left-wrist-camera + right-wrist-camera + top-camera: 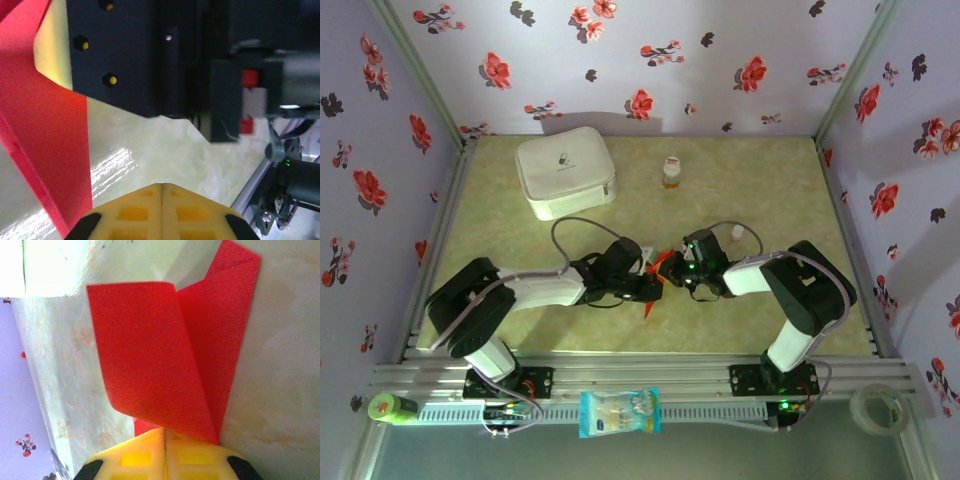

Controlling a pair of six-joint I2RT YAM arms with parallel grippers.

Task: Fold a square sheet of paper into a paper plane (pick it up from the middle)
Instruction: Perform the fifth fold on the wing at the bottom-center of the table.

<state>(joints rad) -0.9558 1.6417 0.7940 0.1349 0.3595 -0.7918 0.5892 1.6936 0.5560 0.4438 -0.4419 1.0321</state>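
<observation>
The red paper [649, 306] is folded into overlapping flaps and held just above the table's middle, between the two wrists. My right gripper [165, 431] is shut on it: in the right wrist view the red paper [150, 355] fans out from between the yellow fingers [200, 457], one flap curling over another. My left gripper [162, 186] is shut with its yellow pads pressed together and nothing visible between them. The red paper [45, 140] hangs to its left, and the right arm's dark body is right in front. From above, the left gripper [650, 288] and right gripper [672, 274] nearly touch.
A white zip case [565, 172] lies at the back left and a small bottle [670, 172] stands at the back middle. A small white object [738, 233] sits by the right arm. A snack packet [619, 412], green object [392, 407] and tape roll [876, 408] lie beyond the front rail [640, 372].
</observation>
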